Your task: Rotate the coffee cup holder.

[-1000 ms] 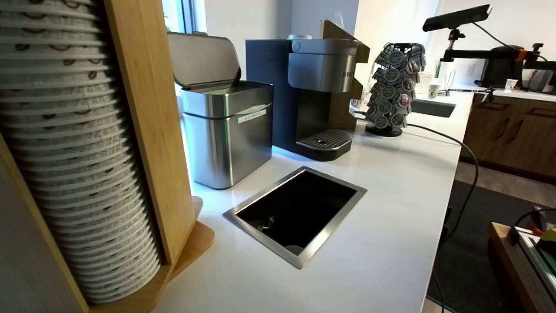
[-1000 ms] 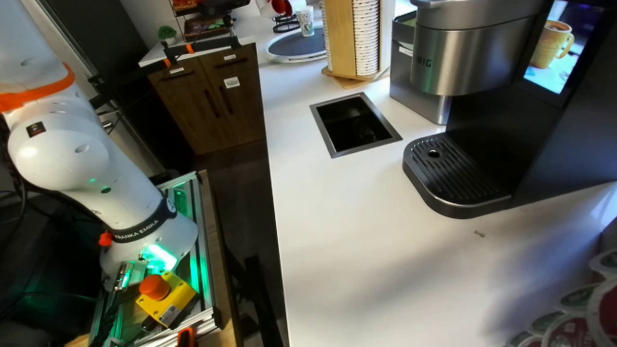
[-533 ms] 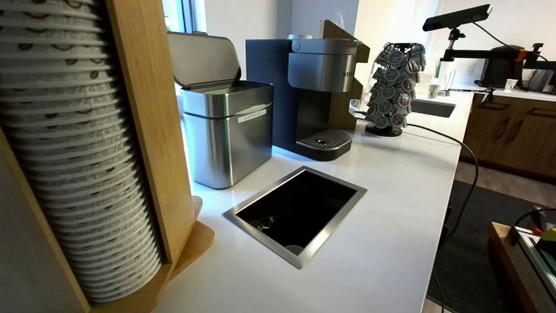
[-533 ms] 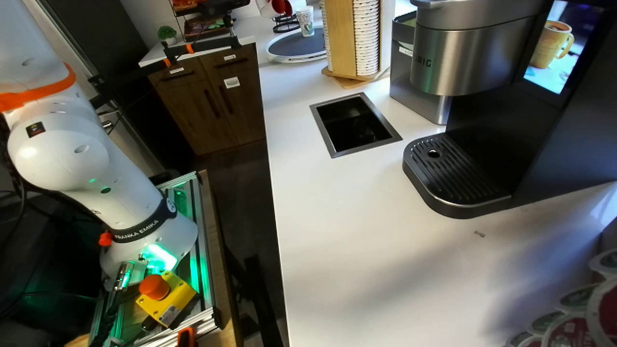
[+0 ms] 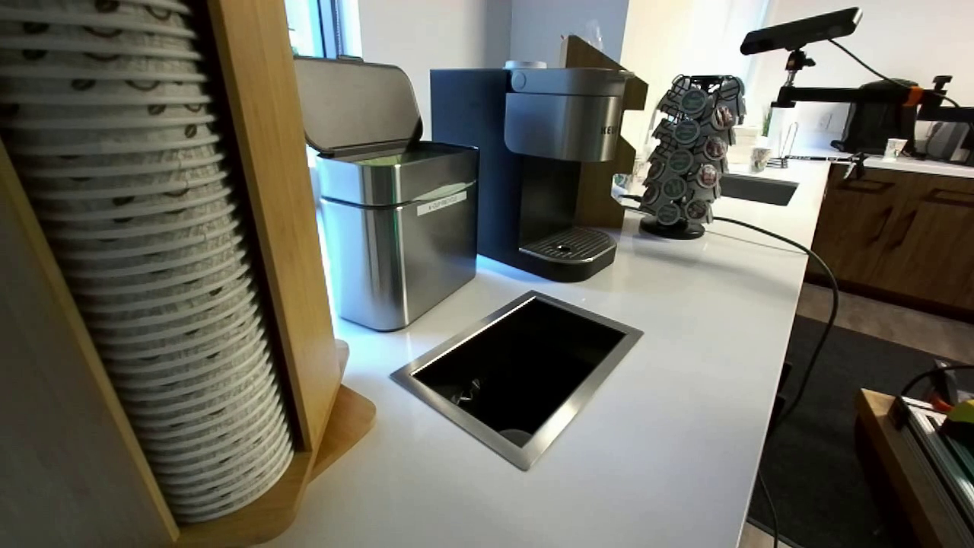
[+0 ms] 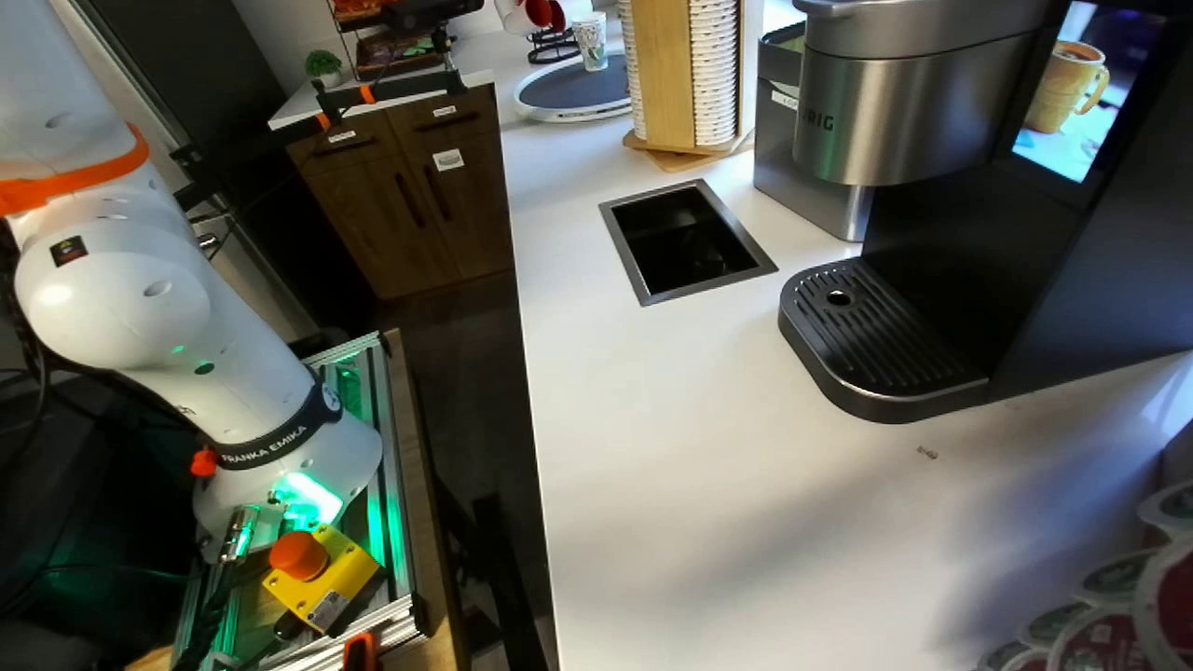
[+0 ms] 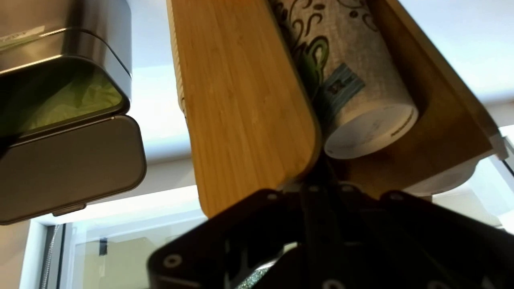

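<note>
Coffee cup holder (image 6: 669, 79), upright on the bench (image 6: 643, 419) beside a steel lidded bin (image 5: 403, 240). Near the rounded end of one wooden panel (image 7: 245, 96), empty jaws pressed together; too dark to tell whether touching. Likely at the turning step; next, push that panel steadily sideways.

Coffee cup holder (image 5: 285, 228) cropped in all views

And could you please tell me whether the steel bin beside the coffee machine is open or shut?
The steel bin is open: its lid stands raised in an exterior view, and the wrist view shows green lining inside.
</note>
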Tool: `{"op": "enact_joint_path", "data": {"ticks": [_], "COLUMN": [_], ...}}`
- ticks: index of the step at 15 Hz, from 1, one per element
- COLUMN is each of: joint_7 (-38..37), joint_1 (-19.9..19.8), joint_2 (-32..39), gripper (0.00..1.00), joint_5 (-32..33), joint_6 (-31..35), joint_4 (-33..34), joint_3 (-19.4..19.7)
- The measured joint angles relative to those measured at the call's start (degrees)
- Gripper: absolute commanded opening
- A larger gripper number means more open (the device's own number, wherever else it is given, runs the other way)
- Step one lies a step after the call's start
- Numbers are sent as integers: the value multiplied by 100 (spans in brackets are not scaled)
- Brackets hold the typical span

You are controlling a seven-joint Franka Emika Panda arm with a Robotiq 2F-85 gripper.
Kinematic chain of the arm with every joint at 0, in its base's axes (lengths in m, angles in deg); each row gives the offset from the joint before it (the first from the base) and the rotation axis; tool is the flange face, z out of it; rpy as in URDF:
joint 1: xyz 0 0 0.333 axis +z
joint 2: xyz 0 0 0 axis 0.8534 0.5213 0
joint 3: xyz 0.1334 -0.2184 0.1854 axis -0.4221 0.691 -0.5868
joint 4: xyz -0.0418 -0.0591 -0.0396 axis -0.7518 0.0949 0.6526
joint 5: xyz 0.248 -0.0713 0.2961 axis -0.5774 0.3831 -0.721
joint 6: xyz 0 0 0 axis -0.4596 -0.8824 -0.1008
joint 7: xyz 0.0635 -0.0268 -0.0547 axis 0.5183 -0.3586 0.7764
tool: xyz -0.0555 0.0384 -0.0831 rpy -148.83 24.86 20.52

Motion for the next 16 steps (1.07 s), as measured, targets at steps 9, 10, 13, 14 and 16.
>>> {"op": "enact_joint_path", "data": {"ticks": [9,10,13,14,16], "joint_7": [-242,-274,-377,-406,-466], "joint_1": [-6,-6,-6,-6,-6], "joint_2": [74,88,161,200,288], "gripper": [0,0,0,0,0], "joint_5": [256,314,492,551,671], "joint_6": [61,87,175,220,306], "joint_4": [38,41,63,68,85], "joint_3": [90,98,123,130,137]}}
